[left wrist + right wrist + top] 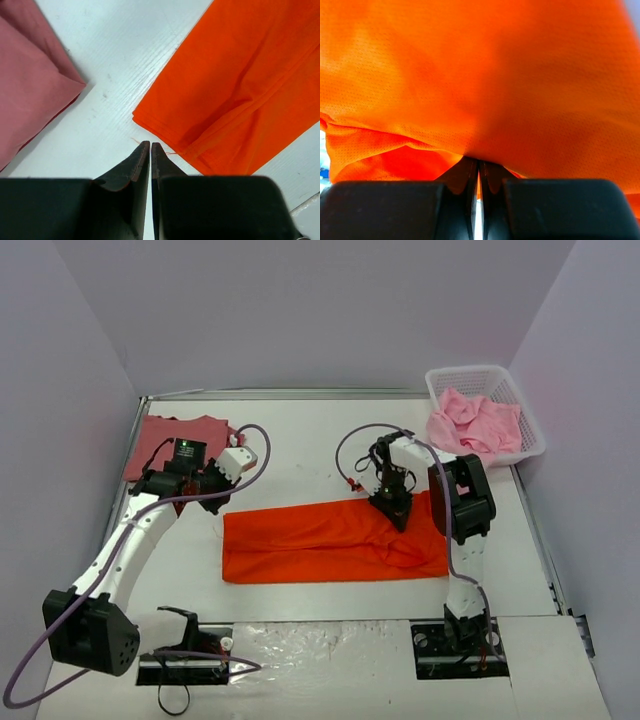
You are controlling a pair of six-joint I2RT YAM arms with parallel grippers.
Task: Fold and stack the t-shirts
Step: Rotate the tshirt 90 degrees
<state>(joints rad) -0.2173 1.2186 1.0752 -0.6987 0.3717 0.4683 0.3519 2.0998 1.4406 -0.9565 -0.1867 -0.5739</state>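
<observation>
Mid-fold: right gripper (393, 512) has its jaws clenched on the orange shirt (320, 540). The left gripper (150, 146), jaws clenched empty, likely must open for the near corner.

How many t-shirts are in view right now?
3 at least: an orange t-shirt spread mid-table, a rose t-shirt folded at the far left, and pink cloth heaped in the white basket far right, which may hide more shirts.

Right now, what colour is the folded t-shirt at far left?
Dusty rose-red. The folded t-shirt shows best in the left wrist view.
</observation>
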